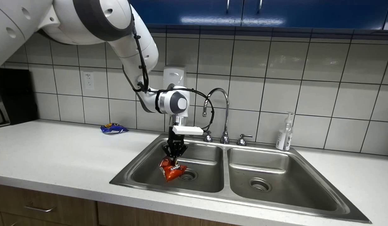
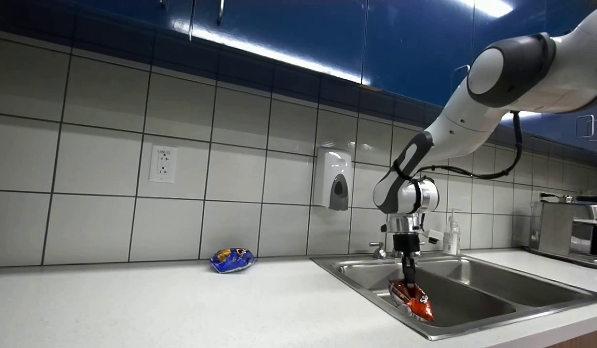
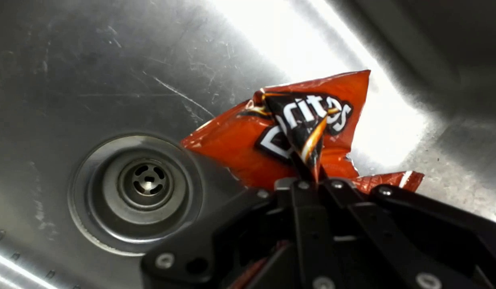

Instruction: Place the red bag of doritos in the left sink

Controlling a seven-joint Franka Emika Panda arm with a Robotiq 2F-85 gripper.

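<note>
Near faucet [image 1: 227,116], over left sink [image 1: 209,178], claw [image 1: 174,160] pinches red bag [image 3: 288,128]; blue packet [image 1: 114,128] well apart.

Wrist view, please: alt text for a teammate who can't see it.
The tool pinches a crumpled red Doritos bag, with the scratched left sink behind it. The round drain shows at lower left; whether the bag touches the sink is unclear.

Blue cupboards [image 1: 194,12] are hanging above a wall of pale tiles [image 1: 285,59], and white light [image 2: 279,57] is reflecting along their lower edge. Wooden drawers [image 1: 65,201] are sitting below the white worktop [image 1: 56,150].
</note>
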